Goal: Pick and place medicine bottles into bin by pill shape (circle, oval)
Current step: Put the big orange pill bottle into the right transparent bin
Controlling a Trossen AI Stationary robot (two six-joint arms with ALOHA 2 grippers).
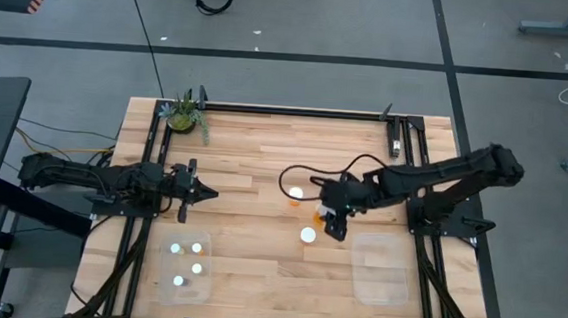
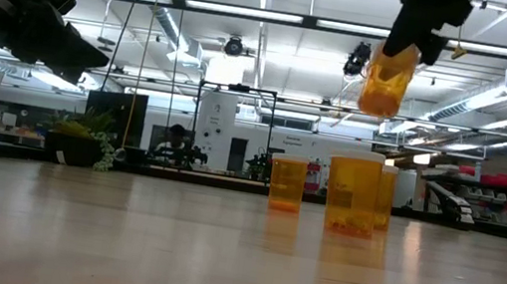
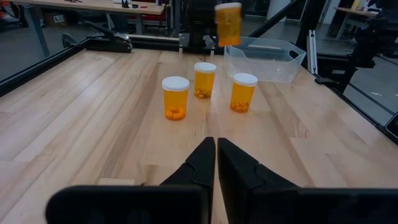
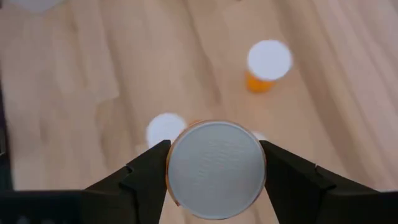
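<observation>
Three orange medicine bottles with white caps [image 3: 175, 96] [image 3: 204, 79] [image 3: 243, 92] stand upright on the wooden table near its middle; they also show in the low view [image 2: 286, 184] [image 2: 352, 195]. My right gripper [image 1: 335, 223] is above them, shut on a fourth orange bottle [image 2: 387, 79]. My left gripper [image 1: 197, 191] is shut and empty, low over the left half of the table and pointing toward the bottles. Several small whitish bottles [image 1: 188, 265] stand in the left bin. My right gripper pinches the orange bottle at its white cap [image 4: 180, 168], one finger [image 4: 146, 171] on each side. The fingers come from above, pointing down. The bottle hangs below them, slightly tilted, lifted well clear of the table and of the other bottles.
A clear bin [image 1: 205, 289] stands at the near left. A second clear bin [image 1: 382, 269] stands at the near right, just beside my right gripper. A green potted plant [image 1: 182, 114] stands at the far left corner. A black frame rail [image 1: 297, 111] runs along the far edge.
</observation>
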